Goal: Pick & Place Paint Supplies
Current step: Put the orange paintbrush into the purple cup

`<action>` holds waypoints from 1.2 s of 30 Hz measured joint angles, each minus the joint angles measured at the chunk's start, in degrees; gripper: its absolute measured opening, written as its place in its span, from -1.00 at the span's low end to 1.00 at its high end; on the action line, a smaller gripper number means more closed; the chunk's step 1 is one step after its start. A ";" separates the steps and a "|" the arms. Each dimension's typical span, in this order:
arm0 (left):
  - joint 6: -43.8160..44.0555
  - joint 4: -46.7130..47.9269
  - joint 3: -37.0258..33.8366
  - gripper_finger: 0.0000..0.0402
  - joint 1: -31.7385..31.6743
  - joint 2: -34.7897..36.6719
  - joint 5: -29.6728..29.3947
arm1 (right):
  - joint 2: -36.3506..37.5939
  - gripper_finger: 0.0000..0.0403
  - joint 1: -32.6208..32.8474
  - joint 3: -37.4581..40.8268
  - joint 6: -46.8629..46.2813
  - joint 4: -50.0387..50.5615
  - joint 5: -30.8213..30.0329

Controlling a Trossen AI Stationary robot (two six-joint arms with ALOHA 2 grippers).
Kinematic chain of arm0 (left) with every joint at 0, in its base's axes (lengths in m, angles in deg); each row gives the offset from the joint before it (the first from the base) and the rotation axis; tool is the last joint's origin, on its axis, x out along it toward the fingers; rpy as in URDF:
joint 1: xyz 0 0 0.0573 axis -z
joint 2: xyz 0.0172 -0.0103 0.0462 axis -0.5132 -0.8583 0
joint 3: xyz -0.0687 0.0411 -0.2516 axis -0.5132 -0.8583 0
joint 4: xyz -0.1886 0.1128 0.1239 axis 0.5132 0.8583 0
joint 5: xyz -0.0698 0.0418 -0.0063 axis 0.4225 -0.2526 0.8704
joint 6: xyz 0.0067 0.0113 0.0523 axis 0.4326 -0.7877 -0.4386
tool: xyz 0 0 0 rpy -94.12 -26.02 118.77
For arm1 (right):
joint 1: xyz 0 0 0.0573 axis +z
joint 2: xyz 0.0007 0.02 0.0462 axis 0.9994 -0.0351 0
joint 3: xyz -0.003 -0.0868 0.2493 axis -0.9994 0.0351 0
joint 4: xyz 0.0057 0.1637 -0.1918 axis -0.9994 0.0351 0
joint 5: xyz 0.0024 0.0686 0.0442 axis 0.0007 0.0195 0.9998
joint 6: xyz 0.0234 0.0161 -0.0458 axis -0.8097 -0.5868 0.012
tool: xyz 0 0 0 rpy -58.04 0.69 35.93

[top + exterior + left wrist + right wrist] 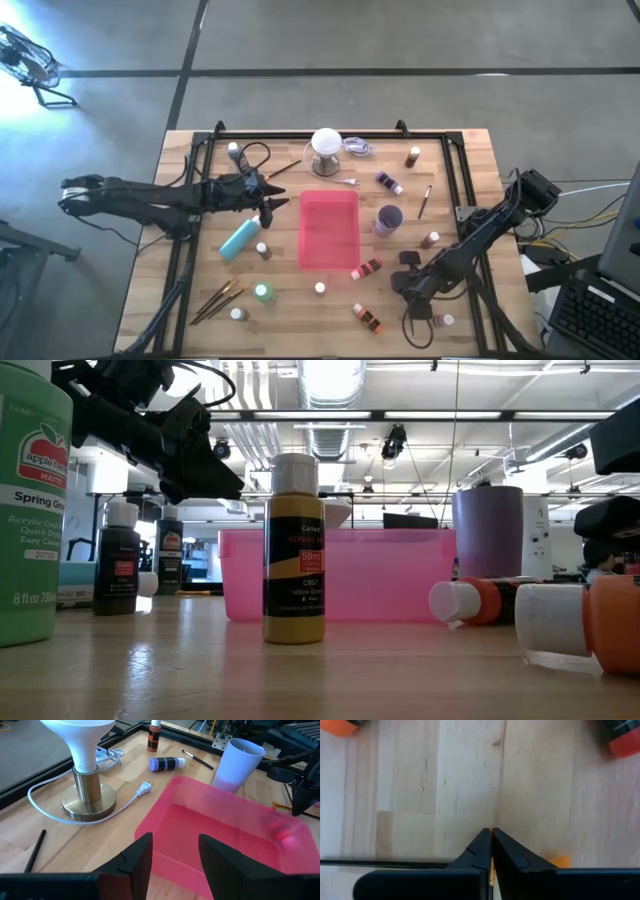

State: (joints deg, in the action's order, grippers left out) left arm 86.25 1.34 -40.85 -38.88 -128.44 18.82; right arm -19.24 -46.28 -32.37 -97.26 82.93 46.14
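Small white-capped paint bottles lie scattered over the wooden table: a purple one (388,182), a brown one (413,156), an orange one and a red one. The teal bottle (240,238) lies left of the pink tray (330,230). Brushes (218,298) rest near the front left. My left gripper (275,198) (175,842) is open and empty, hovering at the tray's left wall. My right gripper (400,285) (491,831) is shut and points down at a thin black-handled brush with an orange tip on the wood, near the orange and red bottles. A thin yellowish sliver shows between its fingers; what it is cannot be told.
A ball-topped lamp stand (325,150) with its white cord sits behind the tray. A lilac cup (388,218) stands at the tray's right. A green bottle (263,293) and a yellow bottle (294,550) stand near the front. A black frame (300,137) rims the table.
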 joint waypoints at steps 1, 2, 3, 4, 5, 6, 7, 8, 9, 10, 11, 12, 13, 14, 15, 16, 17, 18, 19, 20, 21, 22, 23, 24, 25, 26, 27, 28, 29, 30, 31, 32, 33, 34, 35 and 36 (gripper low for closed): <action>0.00 0.00 0.00 -0.18 0.01 0.00 0.00 | -0.03 -0.96 0.01 0.00 0.01 0.00 0.00; -0.01 0.00 0.00 -0.18 0.00 0.00 0.00 | -0.03 -0.96 0.03 0.00 -0.01 0.00 0.00; 0.01 0.00 0.00 -0.18 0.01 0.00 0.00 | -0.01 -0.96 0.02 0.00 0.01 0.00 0.00; 0.00 0.00 0.00 -0.18 0.01 0.00 0.00 | 0.05 -0.96 0.03 -0.04 0.01 0.07 0.00; -0.01 0.00 0.00 -0.18 0.00 0.00 0.00 | 0.05 -0.96 0.01 -0.28 0.05 0.37 0.00; 0.00 0.00 0.00 -0.18 0.00 0.00 0.00 | 0.05 -0.96 0.01 -0.72 0.11 0.98 -0.03; 0.00 0.00 0.00 -0.18 0.00 0.00 0.01 | 0.10 -0.96 0.03 -1.31 0.21 2.03 -0.20; 0.00 0.00 0.00 -0.18 0.00 0.00 0.00 | 0.16 -0.96 0.03 -2.03 0.30 3.74 -0.44; 0.00 0.00 0.00 -0.18 0.01 0.00 0.01 | 0.20 -0.96 0.01 -2.90 0.54 5.56 -0.85; 0.01 0.00 0.00 -0.18 0.00 0.00 0.00 | 0.41 -0.96 -0.04 -4.01 1.12 7.14 -1.64; 0.00 0.00 0.00 -0.18 0.01 0.00 0.01 | 0.59 -0.96 -0.04 -5.28 1.58 8.55 -2.19; 0.00 0.00 0.00 -0.18 0.01 0.00 0.00 | 0.88 -0.96 -0.07 -6.50 2.16 10.24 -2.61; 0.00 0.00 0.00 -0.18 0.02 0.00 0.00 | 1.01 -0.96 -0.08 -7.58 2.80 12.24 -3.22; 0.00 0.02 -0.01 -0.18 0.01 0.00 0.01 | 1.04 -0.96 -0.08 -8.56 3.37 14.14 -3.95; 0.00 0.02 0.00 -0.18 0.01 0.00 0.00 | 1.01 -0.96 -0.08 -9.54 3.97 15.54 -4.74; -0.01 0.02 -0.02 -0.18 0.01 0.00 0.00 | 1.00 -0.96 -0.08 -10.61 4.45 16.68 -5.67; -0.01 0.02 -0.01 -0.18 0.01 0.00 0.01 | 1.15 -0.96 -0.08 -11.73 4.82 17.73 -6.49; 0.00 0.03 -0.02 -0.18 0.01 0.00 0.00 | 1.33 -0.96 -0.08 -12.70 5.21 18.79 -7.41; 0.01 0.02 -0.02 -0.18 0.00 0.00 0.02 | 1.39 -0.96 -0.10 -13.62 5.51 20.05 -8.30; 0.01 0.02 -0.02 -0.18 0.00 0.00 0.00 | 1.41 -0.96 -0.10 -14.51 5.85 21.22 -9.26; 0.01 0.02 -0.01 -0.18 0.02 0.00 0.01 | 1.41 -0.96 -0.08 -15.47 6.06 22.49 -10.37; 0.01 0.02 -0.02 -0.18 0.00 0.00 0.00 | 1.41 -0.96 -0.10 -16.39 6.28 23.56 -11.28; 0.01 0.02 -0.02 -0.18 0.00 0.00 0.00 | 1.45 -0.96 -0.10 -17.28 6.37 24.54 -12.47; 0.01 0.02 -0.02 -0.18 0.00 0.00 0.00 | 1.47 -0.96 -0.22 -18.16 6.65 25.56 -13.82; 0.01 0.02 -0.01 -0.18 0.02 0.00 0.00 | 1.47 -0.96 -0.25 -18.85 7.06 26.52 -15.28; 0.01 0.02 -0.02 -0.18 0.02 0.00 0.01 | 1.47 -0.96 -0.35 -19.52 7.29 27.38 -16.89; 0.01 0.04 -0.02 -0.18 0.00 0.00 0.00 | 1.47 -0.96 -0.53 -20.22 7.35 27.91 -18.65; 0.01 0.04 -0.02 -0.18 0.00 0.00 0.01 | 1.47 -0.96 -0.75 -20.99 7.42 28.35 -20.56; 0.01 0.04 -0.02 -0.18 0.01 0.00 0.00 | 1.49 -0.96 -1.08 -21.65 7.55 28.69 -22.34; 0.01 0.04 -0.02 -0.18 0.02 0.00 0.00 | 1.52 -0.96 -1.44 -22.20 8.02 28.84 -23.79; 0.01 0.04 -0.02 -0.18 0.00 0.00 0.00 | 1.63 -0.96 -1.79 -22.73 8.70 28.81 -25.02; 0.01 0.04 -0.02 -0.18 0.00 0.00 0.00 | 1.75 -0.96 -2.07 -23.24 9.37 28.76 -26.13; 0.01 0.04 -0.02 -0.18 0.02 0.00 0.00 | 1.87 -0.96 -2.43 -23.81 10.28 28.78 -27.07; 0.01 0.07 -0.02 -0.18 0.00 0.00 0.00 | 2.19 -0.96 -2.77 -24.35 11.28 28.70 -27.95; 0.01 0.11 -0.02 -0.18 0.02 0.00 0.00 | 2.57 -0.96 -2.93 -24.73 12.31 28.64 -28.74; 0.00 0.13 -0.02 -0.18 0.02 0.00 0.00 | 2.99 -0.96 -3.32 -25.15 13.59 28.73 -29.52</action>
State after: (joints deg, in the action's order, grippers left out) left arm 86.25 1.47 -40.87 -38.87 -128.44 18.82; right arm -16.25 -49.61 -57.52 -83.67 111.66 16.62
